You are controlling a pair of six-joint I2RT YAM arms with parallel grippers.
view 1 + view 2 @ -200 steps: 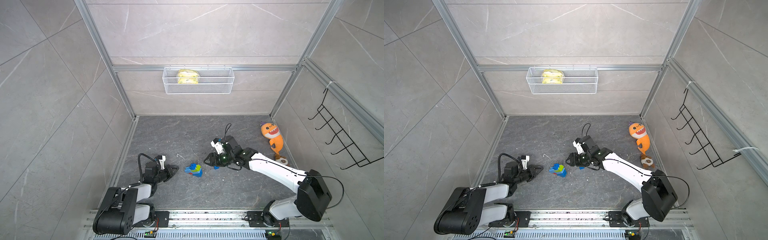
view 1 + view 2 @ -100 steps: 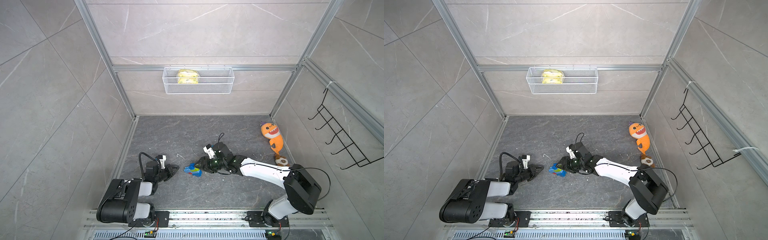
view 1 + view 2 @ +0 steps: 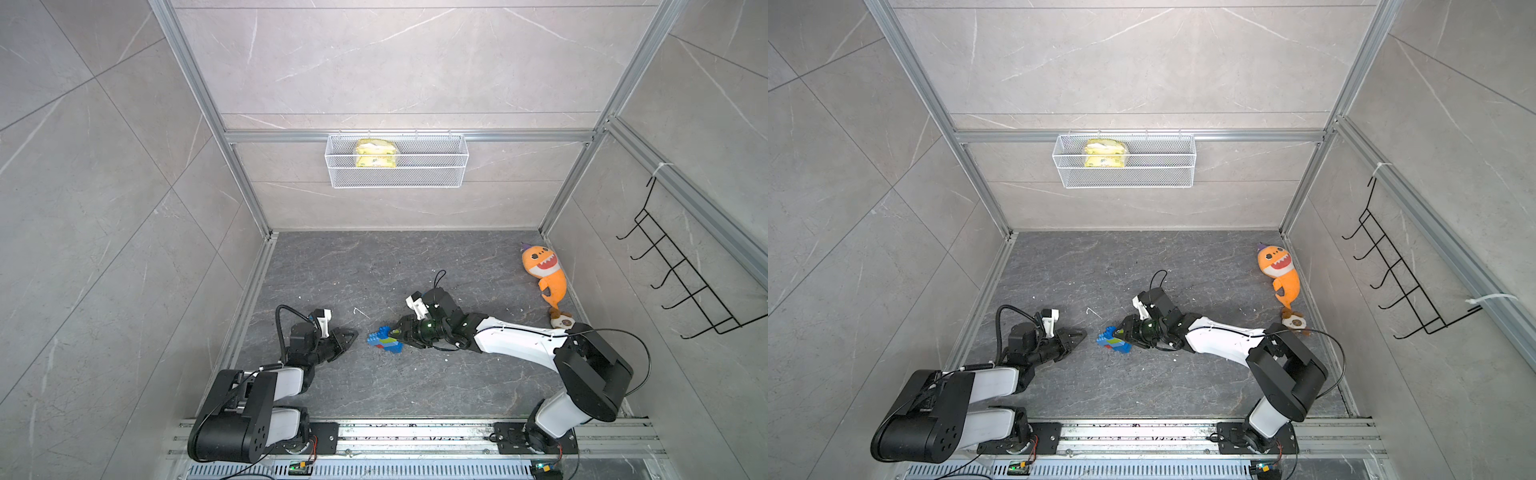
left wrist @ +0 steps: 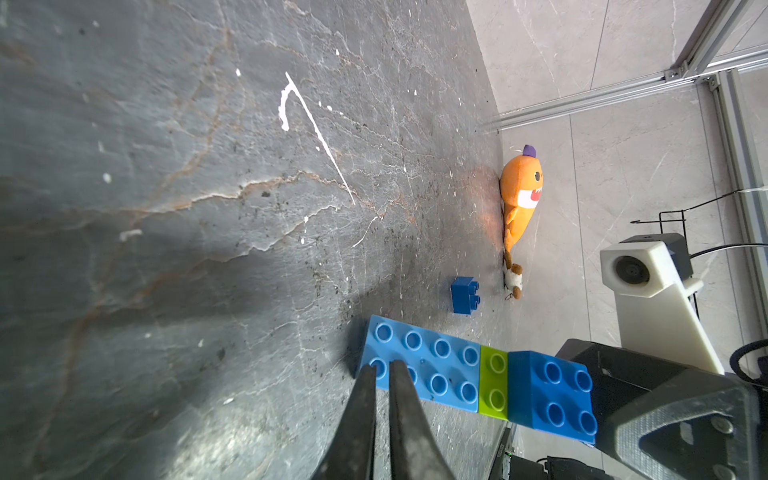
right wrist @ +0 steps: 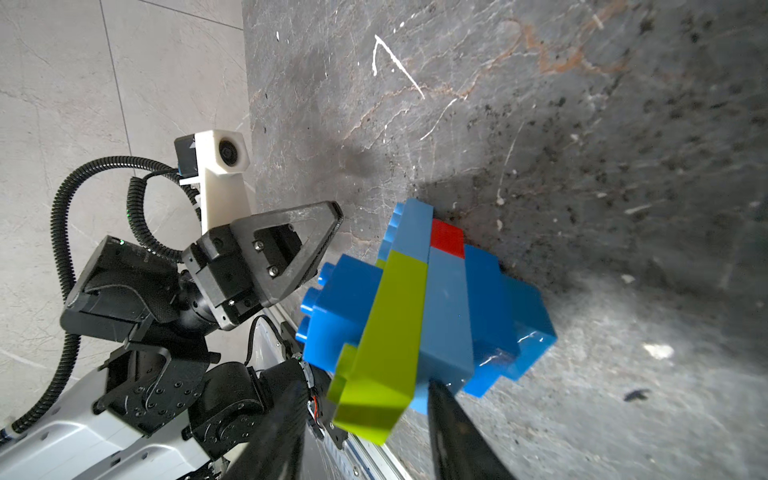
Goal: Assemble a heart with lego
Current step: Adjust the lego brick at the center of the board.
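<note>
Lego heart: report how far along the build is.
Done: a clump of joined blue plastic bricks with a lime green strip and red block lies on the floor. In hand: the right tool straddles its end, grip unclear; the left tool is shut, empty. Left: one loose dark blue brick lies apart.

heart [image 3: 384,340] | blue bricks, lime strip, red block, joined | on edge on floor [image 3: 374,270], studs sideways | loose dark-blue brick [image 4: 464,295] nearby

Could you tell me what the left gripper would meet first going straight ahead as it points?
The left gripper would most likely meet the brick clump, at its light blue end.
</note>
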